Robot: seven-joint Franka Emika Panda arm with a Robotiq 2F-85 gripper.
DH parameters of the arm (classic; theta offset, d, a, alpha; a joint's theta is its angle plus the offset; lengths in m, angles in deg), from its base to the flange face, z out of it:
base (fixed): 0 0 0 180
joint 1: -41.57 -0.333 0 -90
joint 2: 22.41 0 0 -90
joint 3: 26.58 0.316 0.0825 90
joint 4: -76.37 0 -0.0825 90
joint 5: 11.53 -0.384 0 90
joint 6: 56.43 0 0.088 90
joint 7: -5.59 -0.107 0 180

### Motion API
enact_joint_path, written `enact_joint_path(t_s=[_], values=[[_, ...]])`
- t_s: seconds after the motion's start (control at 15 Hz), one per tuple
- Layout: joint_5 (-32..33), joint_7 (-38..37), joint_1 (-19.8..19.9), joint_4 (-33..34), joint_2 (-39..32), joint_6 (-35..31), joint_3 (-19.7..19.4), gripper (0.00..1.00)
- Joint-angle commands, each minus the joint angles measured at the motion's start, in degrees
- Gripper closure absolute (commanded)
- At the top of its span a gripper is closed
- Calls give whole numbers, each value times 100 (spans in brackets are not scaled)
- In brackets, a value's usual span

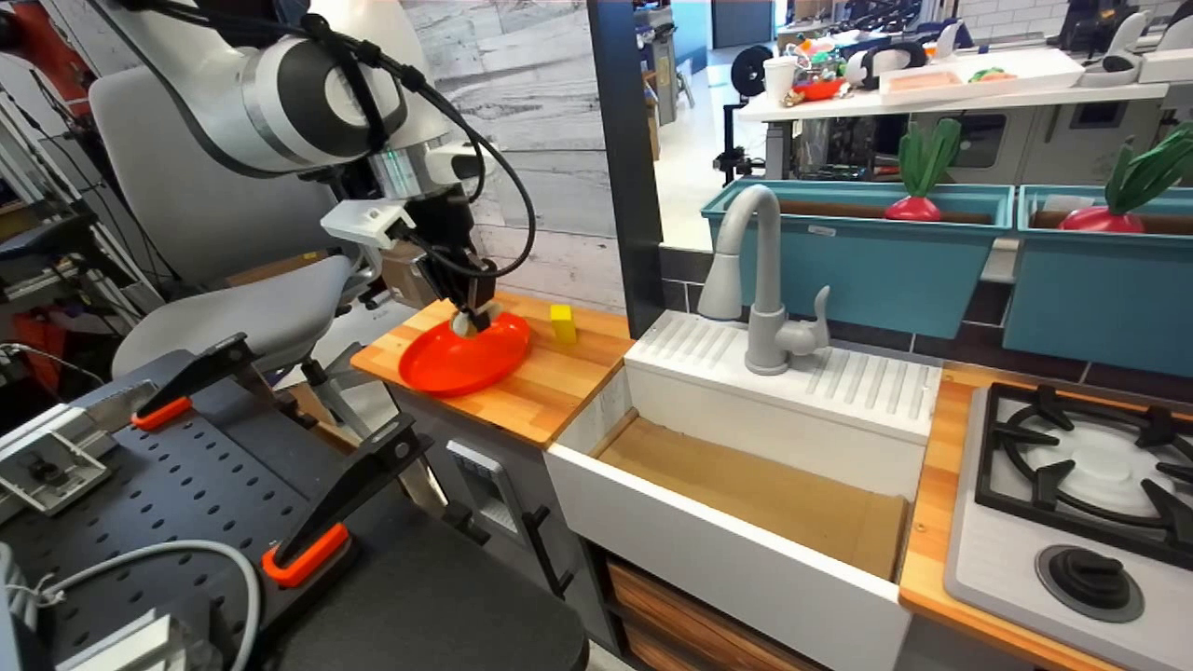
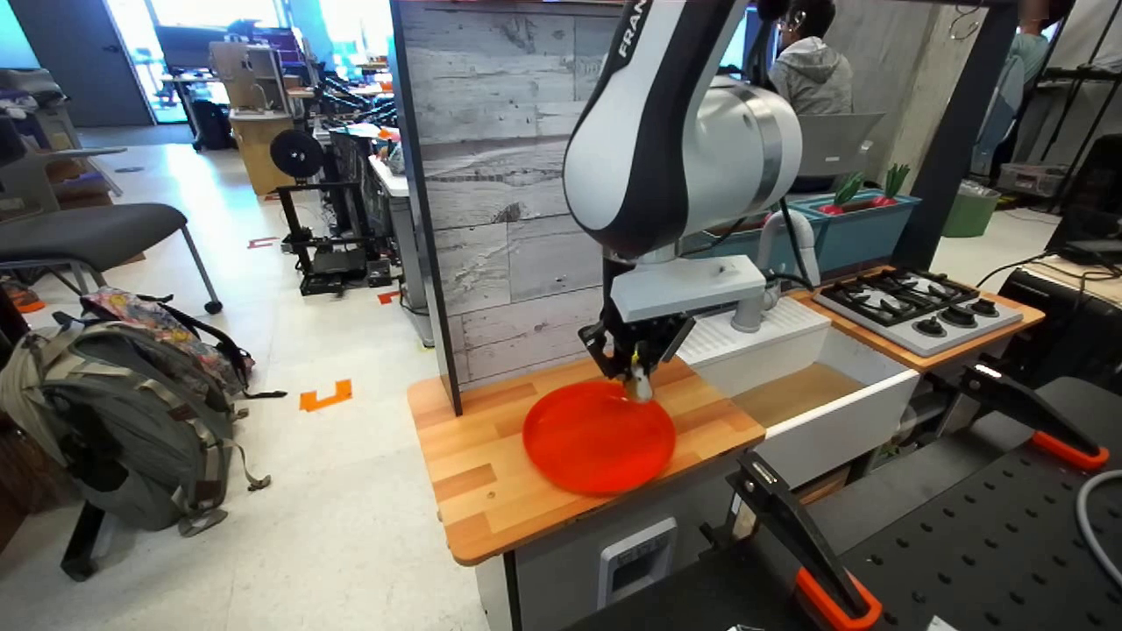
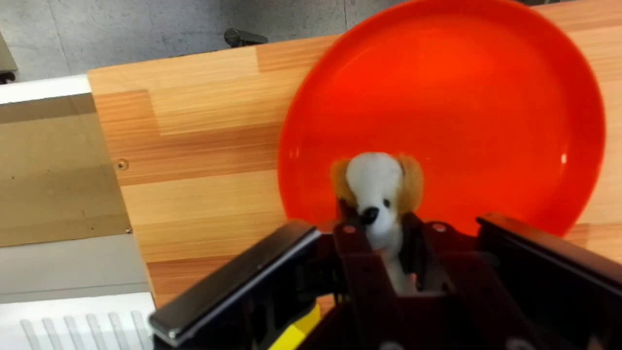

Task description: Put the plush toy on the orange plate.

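The orange plate [image 3: 452, 121], round, shallow and glossy, lies on the wooden tabletop [image 3: 204, 204]. At its edge nearest the wooden wall panel [image 1: 522, 121], the plush dog [image 3: 374, 180] is held inside the plate's outline; whether it touches the plate I cannot tell. Just beside the plate, on the same tabletop, stands a yellow block [image 1: 563, 323].

The white sink [image 1: 727, 568] next to the tabletop has a brown sheet, apparently cardboard, [image 1: 746, 494] covering its floor. Behind it, a teal planter [image 1: 857, 280] holds a red radish [image 1: 913, 208] with upright green leaves, set in a brown strip; the neighbouring planter [image 1: 1100, 298] holds another radish [image 1: 1102, 220]. On a white table further back, a white tray [image 1: 1044, 70] carries something pinkish and something green and red, both too small to name.

The claw [image 3: 381, 221] grips the plush dog, one finger pressed to each side below the head. In the wrist view the dog has a white face, a fuzzy tan ear hanging at either side, a shiny black nose and a small black eye that shows clearly. The head pokes out past the fingertips, nose toward them, and a whitish body runs back between the fingers, dim and blurred.
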Motion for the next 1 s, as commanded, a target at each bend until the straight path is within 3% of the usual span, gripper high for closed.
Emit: enact_joint_path(t_s=[0.0, 0.47, 0.53, 0.6, 0.93], values=[[137, -81, -279, 158, -147, 89, -63, 96], [137, -26, -321, 747, -737, 586, -53, 96], [127, -27, -303, 819, -790, 692, -45, 72], [154, -20, -316, 875, -832, 783, -62, 57], [210, -38, -360, 752, -642, 758, -65, 21]])
